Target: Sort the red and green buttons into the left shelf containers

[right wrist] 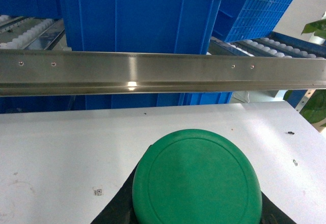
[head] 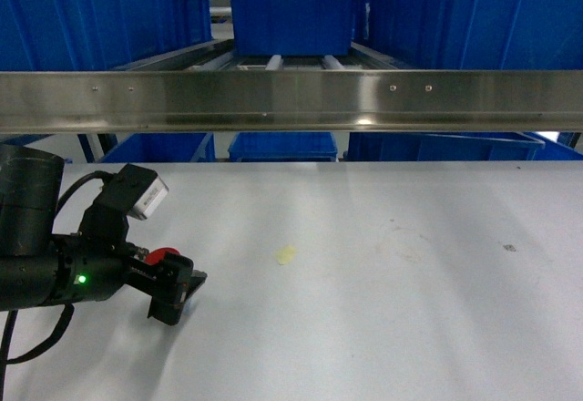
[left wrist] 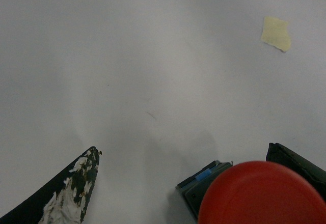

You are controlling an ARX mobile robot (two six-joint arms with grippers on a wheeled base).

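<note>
left gripper (head: 178, 296): low on the tabletop (head: 383, 273), jaws spread
red button (left wrist: 262, 193): between the jaws, hard against the right-hand finger, on the tabletop
right gripper: jaws pinching the green button (right wrist: 196, 178)
blue bins (head: 91, 9): on shelf behind steel rail (head: 291, 100)

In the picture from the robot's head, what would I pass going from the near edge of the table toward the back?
Left hand with the red button → yellowish scrap on the table → steel rail → blue bins on the shelf behind.
</note>
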